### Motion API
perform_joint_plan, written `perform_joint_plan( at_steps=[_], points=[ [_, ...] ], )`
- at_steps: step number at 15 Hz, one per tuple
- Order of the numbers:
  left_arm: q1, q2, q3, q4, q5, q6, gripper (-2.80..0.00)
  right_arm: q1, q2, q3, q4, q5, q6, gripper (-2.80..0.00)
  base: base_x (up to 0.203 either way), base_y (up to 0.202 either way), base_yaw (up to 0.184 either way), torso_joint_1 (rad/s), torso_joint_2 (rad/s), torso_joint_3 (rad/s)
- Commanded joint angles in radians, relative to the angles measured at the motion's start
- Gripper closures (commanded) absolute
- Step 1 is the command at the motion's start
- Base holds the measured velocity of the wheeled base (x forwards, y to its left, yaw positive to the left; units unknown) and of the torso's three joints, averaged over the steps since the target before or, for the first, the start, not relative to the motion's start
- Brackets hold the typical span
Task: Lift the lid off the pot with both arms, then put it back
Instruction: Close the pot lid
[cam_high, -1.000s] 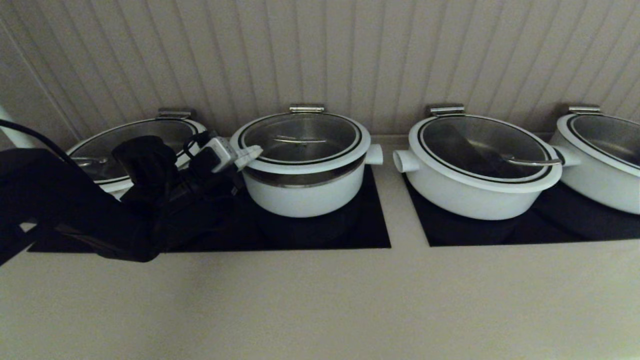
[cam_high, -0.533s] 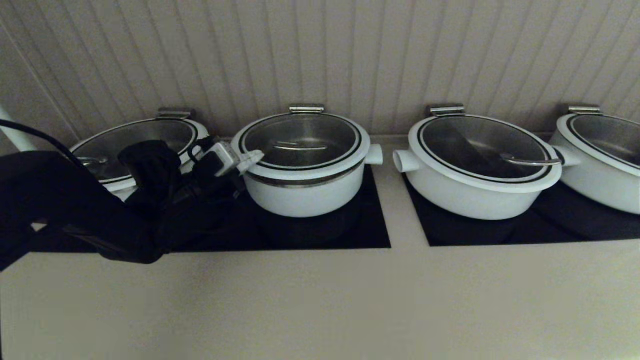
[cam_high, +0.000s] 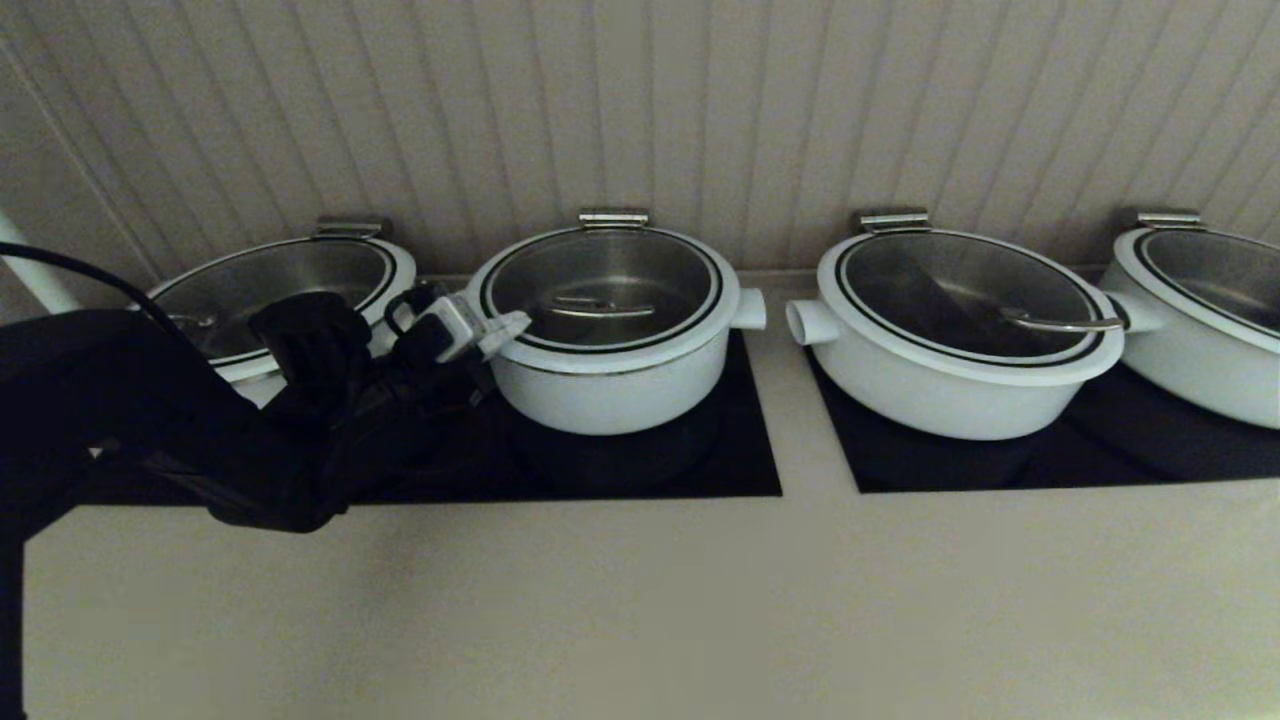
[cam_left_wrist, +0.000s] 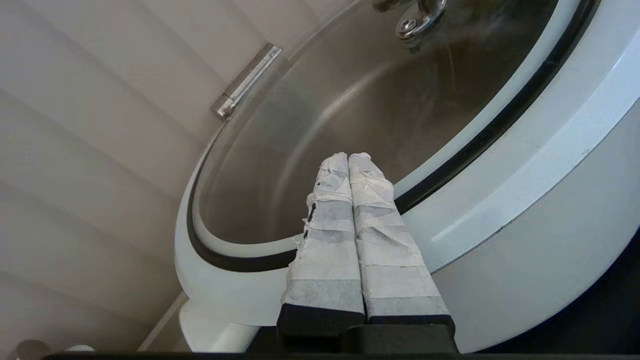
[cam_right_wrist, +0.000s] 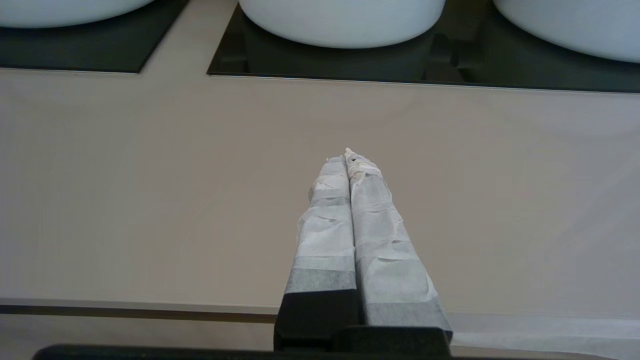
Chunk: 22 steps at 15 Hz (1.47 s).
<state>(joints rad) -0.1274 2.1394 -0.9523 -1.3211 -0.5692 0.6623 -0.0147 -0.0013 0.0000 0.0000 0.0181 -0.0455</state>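
The pot, small, deep and white, stands on a black panel, second from the left. Its glass lid with the steel bar handle sits flat on it, no gap showing. My left gripper is shut and empty, its taped fingertips against the lid's left rim. In the left wrist view the gripper lies over the white rim and the glass. My right gripper is shut and empty, low over the bare counter, out of the head view.
A wider pot stands close behind my left arm. Two more wide pots stand to the right and at the far right. A panelled wall runs right behind the pots. The beige counter lies in front.
The lid, tilted up at its front with the steel band showing, has come down flat onto the pot. My left gripper has sunk slightly with the rim.
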Motion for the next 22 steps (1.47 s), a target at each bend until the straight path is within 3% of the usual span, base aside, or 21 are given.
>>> perform_joint_plan(
  at_steps=[1, 22],
  points=[
    [0.000, 0.014, 0.002, -0.007, -0.003, 0.003, 0.00, -0.001, 0.001, 0.000, 0.000, 0.000, 0.000, 0.00, 0.000, 0.000, 0.000, 0.000, 0.00, 0.000],
    [0.027, -0.095, 0.135, -0.023, 0.000, -0.001, 0.00, -0.001, 0.001, 0.000, 0.000, 0.000, 0.000, 0.00, 0.000, 0.000, 0.000, 0.000, 0.00, 0.000]
  ],
)
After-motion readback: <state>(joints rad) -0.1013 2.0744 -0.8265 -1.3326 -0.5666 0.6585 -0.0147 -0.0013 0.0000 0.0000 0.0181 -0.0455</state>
